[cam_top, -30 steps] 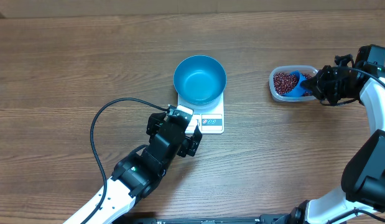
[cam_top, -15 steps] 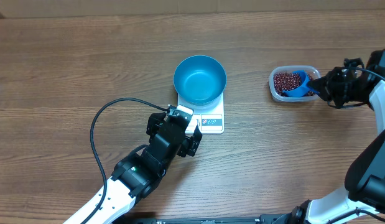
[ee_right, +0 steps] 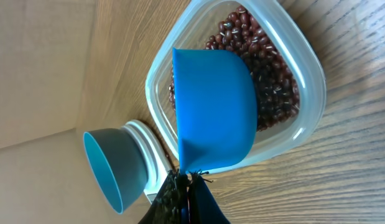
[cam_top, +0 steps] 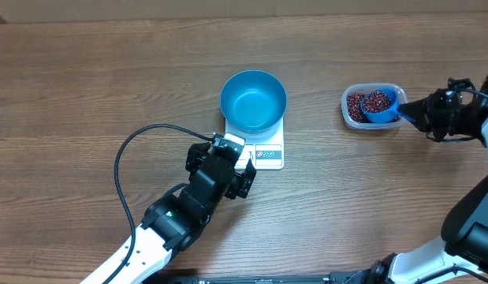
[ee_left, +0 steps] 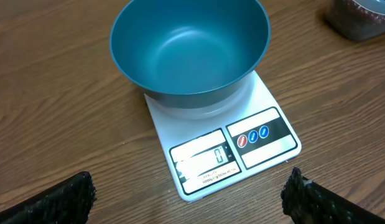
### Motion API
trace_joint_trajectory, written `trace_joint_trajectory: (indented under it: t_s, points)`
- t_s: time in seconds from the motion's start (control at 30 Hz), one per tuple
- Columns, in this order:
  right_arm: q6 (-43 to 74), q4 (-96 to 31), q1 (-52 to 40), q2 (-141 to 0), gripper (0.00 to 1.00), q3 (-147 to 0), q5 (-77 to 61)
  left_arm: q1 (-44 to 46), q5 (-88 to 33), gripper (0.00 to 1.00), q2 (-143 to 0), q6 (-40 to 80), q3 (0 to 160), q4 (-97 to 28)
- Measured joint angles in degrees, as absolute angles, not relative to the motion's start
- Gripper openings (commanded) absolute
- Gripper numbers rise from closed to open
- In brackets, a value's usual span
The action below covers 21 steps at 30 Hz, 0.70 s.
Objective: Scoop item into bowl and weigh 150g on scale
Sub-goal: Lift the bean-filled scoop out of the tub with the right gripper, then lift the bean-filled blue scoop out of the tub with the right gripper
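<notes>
Over wooden table (cam_top: 86, 71), left jaws gape wide, empty, near scale (cam_top: 267, 154); right jaws clamp scoop (cam_top: 380, 110) of beans (cam_top: 378, 99).

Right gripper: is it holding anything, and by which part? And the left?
The right gripper is shut on the blue scoop, gripping it by its handle above the clear tub. The left gripper is open and holds nothing.

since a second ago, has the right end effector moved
Yes. The right end effector has pulled back rightward, away from the tub, and the scoop it grips now sits level, full of beans.
</notes>
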<state>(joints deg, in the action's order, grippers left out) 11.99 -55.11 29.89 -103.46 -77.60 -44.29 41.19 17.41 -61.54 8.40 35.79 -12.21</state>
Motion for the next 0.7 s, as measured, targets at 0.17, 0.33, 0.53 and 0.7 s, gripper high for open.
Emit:
trace_joint_trajectory:
  t_s: [0.17, 0.33, 0.53, 0.7]
  points:
    - [10.85, -55.83, 30.98, -103.46, 0.04, -77.6, -45.65, 41.19, 17.41, 1.0, -61.54, 8.4, 35.79, -12.21]
    - [9.76, -56.23, 31.48, -103.46, 0.04, -77.6, -47.37, 41.19, 17.41, 0.99, -61.54, 8.4, 35.79, -12.21]
    - [8.36, -56.62, 31.51, -103.46, 0.04, -77.6, -48.77, 41.19, 17.41, 0.99, -61.54, 8.4, 35.79, -12.21]
    - [7.2, -56.71, 31.53, -103.46, 0.04, -77.6, -50.28, 41.19, 17.41, 1.0, -61.54, 8.4, 35.79, -12.21]
